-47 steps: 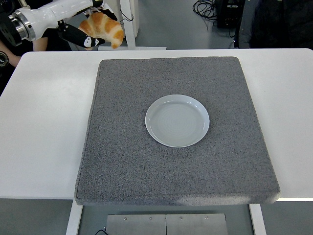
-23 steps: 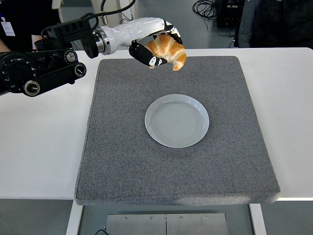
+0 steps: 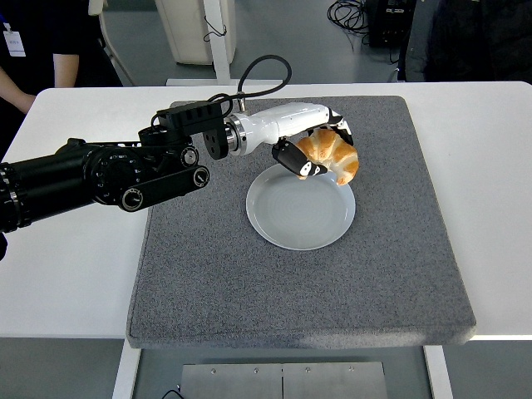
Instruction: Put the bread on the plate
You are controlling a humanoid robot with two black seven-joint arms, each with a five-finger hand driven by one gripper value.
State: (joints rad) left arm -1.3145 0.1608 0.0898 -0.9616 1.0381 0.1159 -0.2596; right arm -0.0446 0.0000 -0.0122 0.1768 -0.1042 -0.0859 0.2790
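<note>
Reached in from the left edge, across the white table (image 3: 75, 266) and over the grey foam mat (image 3: 249, 316): a long black left arm (image 3: 91, 179), nearly level, ending in a white forearm section with a black cable looped above it. Ended over the far right rim of the plate (image 3: 291, 220), the left hand (image 3: 312, 150) turned so that black-tipped fingers (image 3: 291, 158) curled underneath and on the near side of the load, with more fingers wrapped over the top. Clamped on the croissant (image 3: 334, 156), fingers closed around its left half.

Golden-brown, glossy, crescent-shaped, with ridged layers and a darker tip pointing down to the right. Held above the plate's upper right edge, overlapping the rim in this view; whether touching the plate or raised off it could not be told. Right half of the pastry left sticking out past the fingers, uncovered.

Pale grey-blue, round, shallow, lying flat near the middle of the mat, with nothing resting in its centre.

Stood beyond the table's far left corner: a person in dark clothing (image 3: 41, 41), partly cut off by the edge.
</note>
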